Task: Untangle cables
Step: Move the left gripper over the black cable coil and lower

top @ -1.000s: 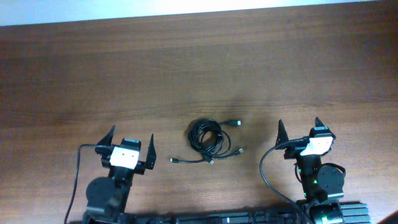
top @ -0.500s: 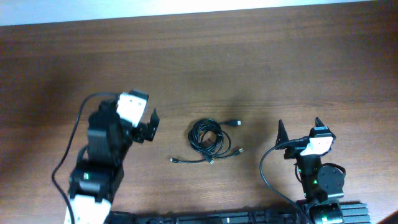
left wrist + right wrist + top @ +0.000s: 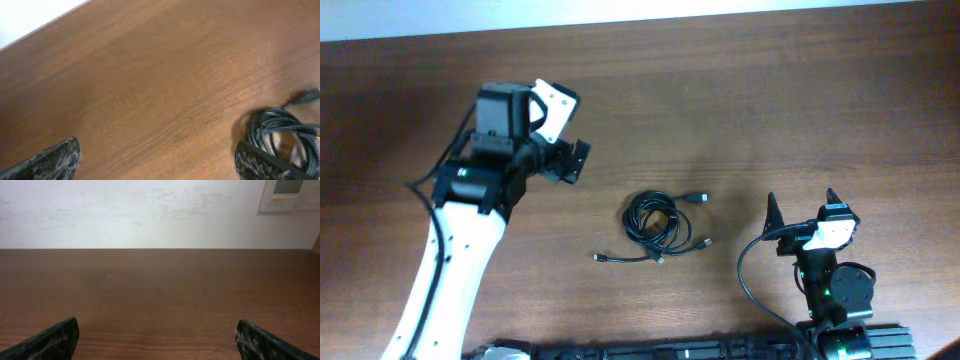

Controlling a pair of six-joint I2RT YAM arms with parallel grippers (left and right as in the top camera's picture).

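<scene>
Though scuffed, white wall (image 3: 150,215) behind table (image 3: 160,295)

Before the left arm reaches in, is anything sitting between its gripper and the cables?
Nothing visible does. Only bare table lies between the open left gripper and the cables.

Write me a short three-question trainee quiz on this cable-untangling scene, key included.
1. True or false: the left fingers are closed on the coiled bundle of thin black cables.
2. Which arm is stretched out over the brown wooden table? A left, B right, C both.
3. Fill in: the right fingers stand ___.
Key: 1 false, they are open and clear of the bundle; 2 A; 3 open.
</scene>
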